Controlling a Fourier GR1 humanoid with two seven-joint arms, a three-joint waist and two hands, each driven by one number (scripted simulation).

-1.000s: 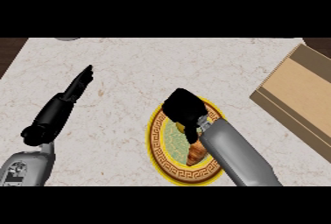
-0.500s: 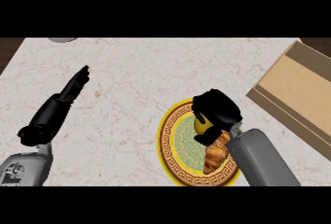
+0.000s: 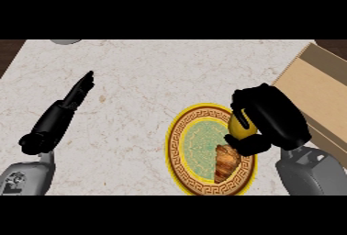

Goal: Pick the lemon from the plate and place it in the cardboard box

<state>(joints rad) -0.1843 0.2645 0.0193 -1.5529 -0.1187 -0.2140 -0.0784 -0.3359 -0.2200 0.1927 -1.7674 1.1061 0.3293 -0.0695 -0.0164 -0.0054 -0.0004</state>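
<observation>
1 view is all you have here, the head view, looking steeply down on a pale marbled bench (image 3: 156,73). At your right, the right hand (image 3: 271,117) has its black fingers and thumb curled round the lemon (image 3: 239,130), so you see only a slice of it: a smooth, bright yellow curve showing in the gap between thumb and fingers. The lemon sits over the right rim of the plate (image 3: 196,156); you cannot tell whether it touches that rim or is clear of it. The plate is round, with a yellow edge, a dark patterned band and a pale green centre. On its lower right part lies a brown, crusty piece of food (image 3: 227,161), just below the lemon and partly under the hand.

The cardboard box (image 3: 318,92) lies at the right edge of the bench, plain tan, just beyond the right hand and running out of the view.

At your left, the left hand (image 3: 78,91) rests with its fingers straight and together, pointing up and to the right, holding nothing, well apart from the plate. A small grey object (image 3: 65,41) shows at the top edge, too cut off to identify.
</observation>
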